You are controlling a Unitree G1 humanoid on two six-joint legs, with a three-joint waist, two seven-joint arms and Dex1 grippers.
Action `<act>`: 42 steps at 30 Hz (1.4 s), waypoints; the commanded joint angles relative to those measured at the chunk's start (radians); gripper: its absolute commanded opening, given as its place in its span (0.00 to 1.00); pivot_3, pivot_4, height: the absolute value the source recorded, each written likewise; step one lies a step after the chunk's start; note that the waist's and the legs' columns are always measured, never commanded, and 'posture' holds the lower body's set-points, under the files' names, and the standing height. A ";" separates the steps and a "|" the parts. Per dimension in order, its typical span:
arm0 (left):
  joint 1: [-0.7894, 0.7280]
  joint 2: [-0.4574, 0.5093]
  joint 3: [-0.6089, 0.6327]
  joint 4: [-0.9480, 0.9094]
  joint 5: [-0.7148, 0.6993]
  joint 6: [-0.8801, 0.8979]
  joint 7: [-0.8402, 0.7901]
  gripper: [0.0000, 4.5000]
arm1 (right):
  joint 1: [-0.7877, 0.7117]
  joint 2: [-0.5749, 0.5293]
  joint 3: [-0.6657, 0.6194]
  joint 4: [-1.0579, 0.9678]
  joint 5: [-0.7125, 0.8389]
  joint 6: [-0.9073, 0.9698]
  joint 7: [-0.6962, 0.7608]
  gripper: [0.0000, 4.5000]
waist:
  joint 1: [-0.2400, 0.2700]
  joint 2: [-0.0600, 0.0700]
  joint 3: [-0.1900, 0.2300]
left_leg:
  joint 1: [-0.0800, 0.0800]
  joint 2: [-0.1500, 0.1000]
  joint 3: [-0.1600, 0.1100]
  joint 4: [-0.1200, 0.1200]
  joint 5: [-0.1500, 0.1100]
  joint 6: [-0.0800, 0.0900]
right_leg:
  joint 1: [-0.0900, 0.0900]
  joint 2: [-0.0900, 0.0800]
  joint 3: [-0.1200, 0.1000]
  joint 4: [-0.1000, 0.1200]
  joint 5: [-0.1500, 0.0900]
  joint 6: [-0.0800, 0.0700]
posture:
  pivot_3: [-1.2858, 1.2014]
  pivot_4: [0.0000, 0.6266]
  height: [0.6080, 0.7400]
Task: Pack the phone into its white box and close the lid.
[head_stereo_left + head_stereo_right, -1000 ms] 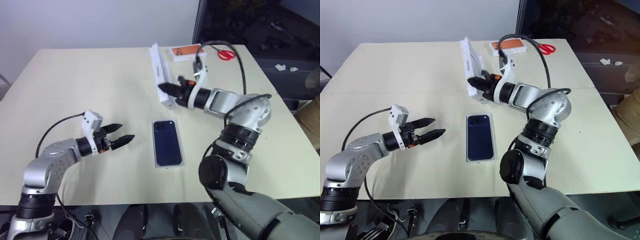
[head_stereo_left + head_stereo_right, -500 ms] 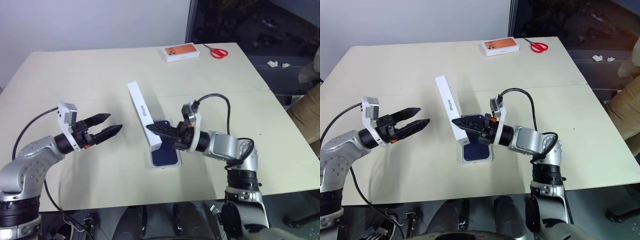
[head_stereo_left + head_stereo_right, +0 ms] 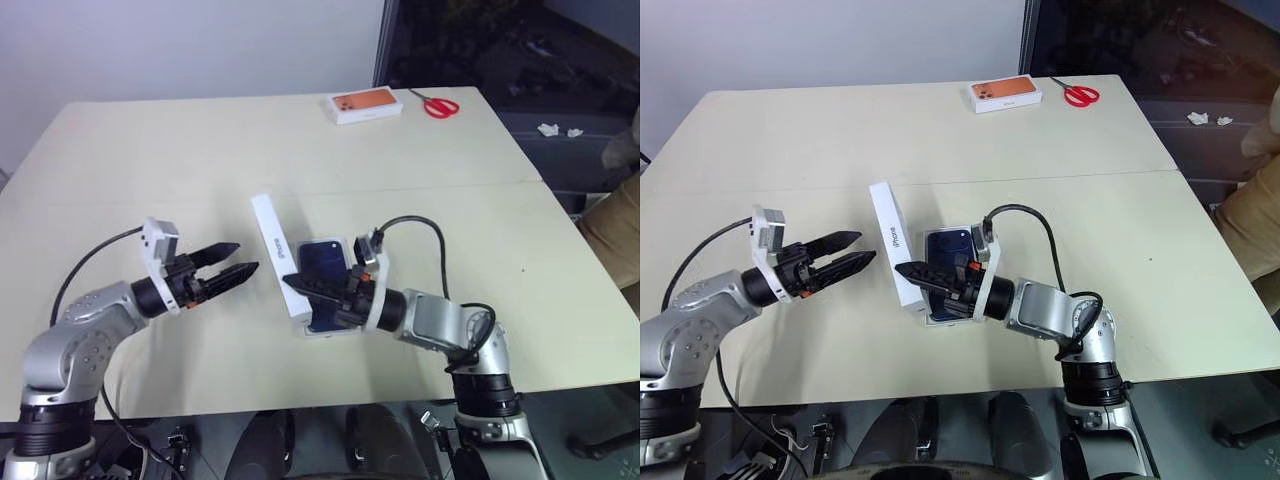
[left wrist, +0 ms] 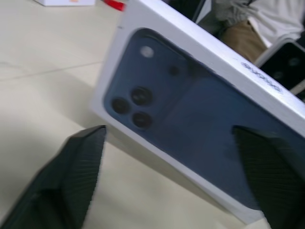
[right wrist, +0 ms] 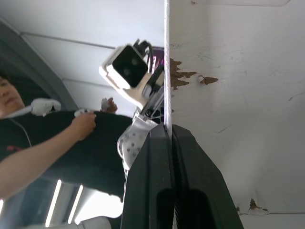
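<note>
The phone point(image 3: 322, 258) lies dark and face-down in the white box point(image 3: 331, 333) on the table, its near part hidden by my right arm. The lid point(image 3: 273, 252) is held on edge in the air just left of the box, tilted. Its printed phone picture point(image 4: 190, 114) faces my left gripper. My right gripper point(image 3: 300, 289) is shut on the lid's thin side wall point(image 5: 167, 71), over the box's left side. My left gripper point(image 3: 228, 276) hovers open a short way left of the lid, not touching it, fingers point(image 4: 71, 181) pointing at the printed face.
A white box with an orange face point(image 3: 362, 105) and red scissors point(image 3: 440, 104) lie at the table's far right. A person point(image 3: 615, 215) sits past the right edge, and a person's arm point(image 5: 47, 143) appears in the right wrist view. Bare tabletop surrounds both arms.
My right gripper brought the lid from the far side of the table down beside the phone's box, then sank slightly. The left gripper's fingers narrowed a little.
</note>
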 commanded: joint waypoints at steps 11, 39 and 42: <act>-0.009 -0.057 -0.068 -0.024 0.044 -0.056 0.023 0.03 | 0.013 -0.029 0.017 0.010 0.033 0.021 -0.024 0.00 | 0.001 0.000 0.000 | 0.000 0.000 0.000 0.000 0.000 0.000 | 0.000 0.000 0.000 0.000 0.000 0.000 | 0.52 0.24 1.00; -0.017 -0.146 -0.158 0.012 0.111 -0.097 0.025 0.00 | -0.111 -0.273 0.099 0.088 0.033 0.042 0.068 0.73 | 0.009 0.000 0.000 | 0.000 0.000 0.000 0.001 0.000 0.000 | 0.001 0.000 0.000 -0.001 0.000 0.000 | 0.52 0.24 1.00; -0.018 -0.151 -0.155 0.012 0.110 -0.095 0.024 0.00 | -0.166 -0.385 0.087 0.096 -0.049 0.091 0.171 0.73 | 0.010 -0.001 0.000 | 0.000 0.000 0.000 0.001 0.000 0.000 | 0.001 0.000 0.000 -0.001 0.000 0.000 | 0.52 0.24 1.00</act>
